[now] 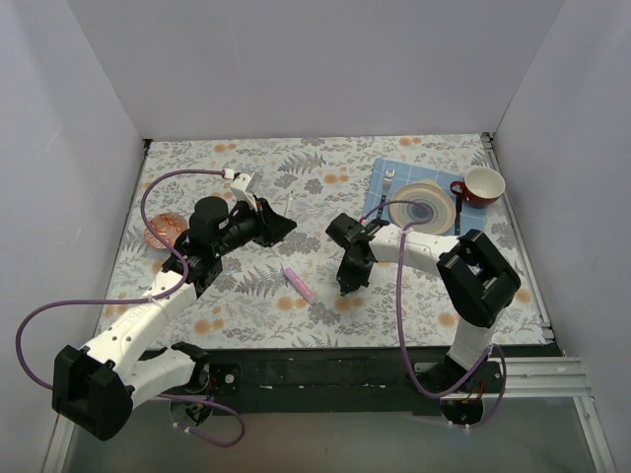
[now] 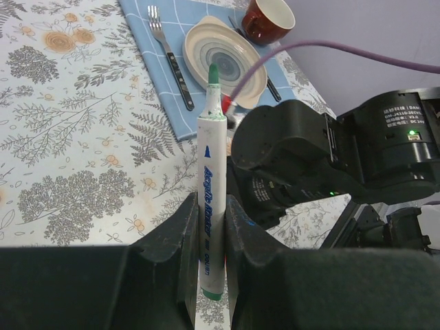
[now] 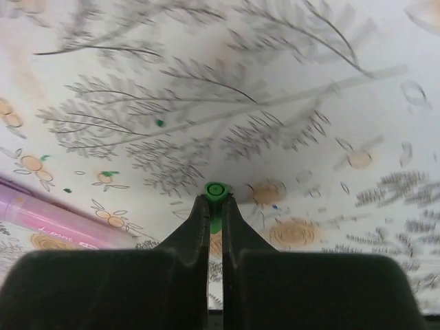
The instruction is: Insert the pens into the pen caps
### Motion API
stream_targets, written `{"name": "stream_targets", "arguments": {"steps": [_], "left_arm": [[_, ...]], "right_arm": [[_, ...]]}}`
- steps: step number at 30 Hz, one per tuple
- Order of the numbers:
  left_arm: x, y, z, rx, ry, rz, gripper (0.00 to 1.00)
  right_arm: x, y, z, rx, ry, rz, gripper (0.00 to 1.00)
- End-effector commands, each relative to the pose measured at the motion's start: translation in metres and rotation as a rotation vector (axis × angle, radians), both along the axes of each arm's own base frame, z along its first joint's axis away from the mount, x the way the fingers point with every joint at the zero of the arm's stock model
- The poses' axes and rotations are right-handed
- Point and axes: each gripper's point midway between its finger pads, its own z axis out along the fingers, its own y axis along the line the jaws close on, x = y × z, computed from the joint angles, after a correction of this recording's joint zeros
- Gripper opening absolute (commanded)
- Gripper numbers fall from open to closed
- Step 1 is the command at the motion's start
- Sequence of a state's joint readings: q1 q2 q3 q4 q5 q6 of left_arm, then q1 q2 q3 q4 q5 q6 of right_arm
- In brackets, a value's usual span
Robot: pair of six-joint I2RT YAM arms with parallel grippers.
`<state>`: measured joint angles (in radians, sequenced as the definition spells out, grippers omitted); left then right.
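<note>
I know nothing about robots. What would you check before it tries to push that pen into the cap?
1. Left tool shut on the white pen: ok.
2. Pen's green tip bare and sticking out beyond the tool: ok.
3. Right tool shut on the green cap: ok.
4. Cap's open end turned towards the pen: cannot tell.
5. Pen tip lined up with the cap: not ok; in the top view the two tools are apart.

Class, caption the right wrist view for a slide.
Right end effector shut on the green cap, pink pen lying on the floral cloth nearby.
</note>
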<state>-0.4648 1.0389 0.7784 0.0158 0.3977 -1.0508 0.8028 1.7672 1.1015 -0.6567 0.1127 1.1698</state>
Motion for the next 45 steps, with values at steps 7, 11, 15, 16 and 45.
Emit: {"name": "stream_targets", "arguments": {"steps": [7, 11, 15, 16, 45], "left_arm": [[0.005, 0.007, 0.002, 0.028, -0.035, 0.058, 0.0], [0.008, 0.006, -0.001, 0.038, -0.029, 0.062, 0.0], [0.009, 0.009, -0.01, 0.064, -0.006, 0.079, 0.0], [0.009, 0.009, -0.01, 0.069, -0.006, 0.082, 0.0], [0.005, 0.006, -0.013, 0.098, -0.01, 0.083, 0.0]], "right_arm": [[0.035, -0.005, -0.012, -0.034, -0.242, 0.523, 0.05], [0.032, -0.014, -0.014, -0.076, -0.2, 0.575, 0.03], [0.032, -0.02, -0.012, -0.111, -0.2, 0.616, 0.03], [0.032, -0.024, -0.011, -0.129, -0.191, 0.619, 0.03], [0.015, -0.038, -0.022, -0.185, -0.111, 0.758, 0.01]]}}
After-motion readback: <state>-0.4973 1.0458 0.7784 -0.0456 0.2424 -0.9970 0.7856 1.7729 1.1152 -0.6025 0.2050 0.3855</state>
